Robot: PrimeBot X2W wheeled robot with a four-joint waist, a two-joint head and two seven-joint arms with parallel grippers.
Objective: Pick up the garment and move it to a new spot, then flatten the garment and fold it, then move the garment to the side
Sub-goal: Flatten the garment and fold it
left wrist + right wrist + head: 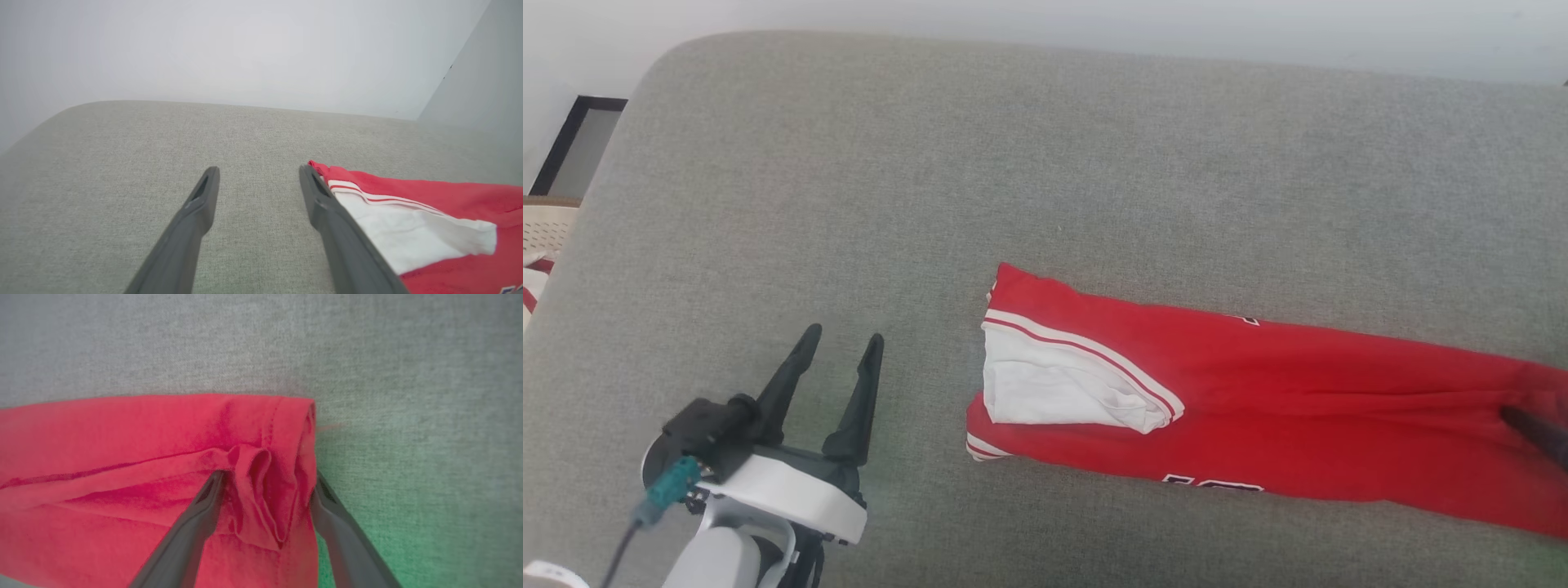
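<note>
Standing wide apart, the jaws of the left gripper hold nothing. It hovers over bare cushion, with the garment just beside it at its 3 o'clock. In the left wrist view one finger overlaps the near corner of the white sleeve panel; contact cannot be confirmed. The right gripper is likewise spread wide, its fingers straddling a raised pucker at the hem end. The cloth sits loose between them, not pinched. In the head view one dark finger of it shows at the 3 o'clock edge, over the garment's far end.

The garment lies on the cushion as a long narrow band, folded lengthwise, running from picture centre toward 4 o'clock. The sleeve panel is uppermost at its 9 o'clock end, and lettering shows partly along both long edges.

Assessment: folding appears part done, and a crosswise fold is judged outstanding before the move aside.

Recommendations:
- Flatten the pucker first, or it will be locked into the fold.
- Each gripper should take its end low, at the corners, catching every layer, because thin fabric slips apart if only the top ply is pinched.
- Carry one end over the other level, so the edges meet square.
</note>
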